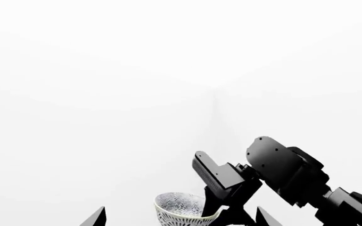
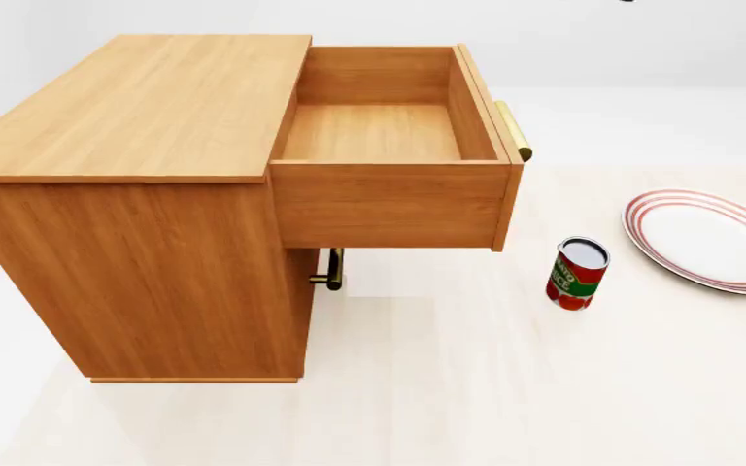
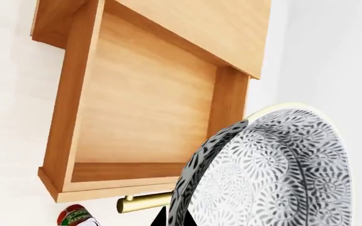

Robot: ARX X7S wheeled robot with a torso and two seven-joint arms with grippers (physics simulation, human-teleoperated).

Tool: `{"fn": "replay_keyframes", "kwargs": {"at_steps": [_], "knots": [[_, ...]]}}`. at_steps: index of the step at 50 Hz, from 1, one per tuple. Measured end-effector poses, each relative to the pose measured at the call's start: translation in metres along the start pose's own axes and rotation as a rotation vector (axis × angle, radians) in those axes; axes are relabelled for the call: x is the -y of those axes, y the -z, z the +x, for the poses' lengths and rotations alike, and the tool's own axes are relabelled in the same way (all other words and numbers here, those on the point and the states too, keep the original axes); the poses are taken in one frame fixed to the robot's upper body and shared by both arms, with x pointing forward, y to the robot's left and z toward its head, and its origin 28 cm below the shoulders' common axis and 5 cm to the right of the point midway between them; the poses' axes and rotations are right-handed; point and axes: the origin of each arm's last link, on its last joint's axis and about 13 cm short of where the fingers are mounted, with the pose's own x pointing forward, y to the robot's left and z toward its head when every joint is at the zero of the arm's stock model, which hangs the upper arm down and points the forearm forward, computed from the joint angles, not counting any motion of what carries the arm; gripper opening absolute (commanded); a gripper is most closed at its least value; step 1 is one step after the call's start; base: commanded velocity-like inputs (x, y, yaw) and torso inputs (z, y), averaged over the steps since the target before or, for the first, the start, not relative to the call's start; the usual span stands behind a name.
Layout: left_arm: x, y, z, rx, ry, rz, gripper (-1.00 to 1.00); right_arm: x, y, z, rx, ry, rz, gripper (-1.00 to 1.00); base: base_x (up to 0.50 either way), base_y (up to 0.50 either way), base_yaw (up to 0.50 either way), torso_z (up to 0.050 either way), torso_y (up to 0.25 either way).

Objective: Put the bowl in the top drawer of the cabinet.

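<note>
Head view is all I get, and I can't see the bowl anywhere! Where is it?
Observer: The right end effector grips the bowl by its rim, up in the air.
Operator: Is it near the drawer?
Observer: The right wrist view looks past the bowl down into the open, empty drawer.
Operator: What about my left one?
Observer: The left end effector is open and holds nothing.

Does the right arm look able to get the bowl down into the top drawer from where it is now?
Probably yes. The right hand holds the bowl above the top drawer, which is pulled fully open and bare inside. Nothing lies between bowl and drawer in the right wrist view.
</note>
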Motion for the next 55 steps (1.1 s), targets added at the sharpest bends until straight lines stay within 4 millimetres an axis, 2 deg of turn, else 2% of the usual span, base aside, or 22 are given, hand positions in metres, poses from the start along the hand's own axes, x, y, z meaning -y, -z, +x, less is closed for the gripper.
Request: {"fn": "replay_keyframes", "kwargs": {"at_steps": [18, 33, 41, 55], "knots": [[0.001, -0.003, -0.003, 0.014, 0.018, -0.008, 1.0, 0.005, -0.023, 0.034, 0.085, 0.014, -0.072, -1.0, 0.0, 0.0, 0.0, 0.0, 0.001], [0.001, -0.009, -0.004, 0.027, 0.016, 0.014, 1.0, 0.004, -0.03, 0.052, 0.14, 0.085, -0.074, -1.0, 0.0, 0.0, 0.0, 0.0, 0.0], [-0.001, -0.009, -0.004, 0.035, 0.015, 0.025, 1.0, 0.004, -0.031, 0.055, 0.137, 0.128, -0.078, -1.0, 0.0, 0.0, 0.0, 0.0, 0.0], [0.002, -0.017, -0.009, 0.048, 0.02, 0.073, 1.0, 0.006, -0.034, 0.047, 0.121, 0.183, -0.075, -1.0, 0.0, 0.0, 0.0, 0.0, 0.001]]}}
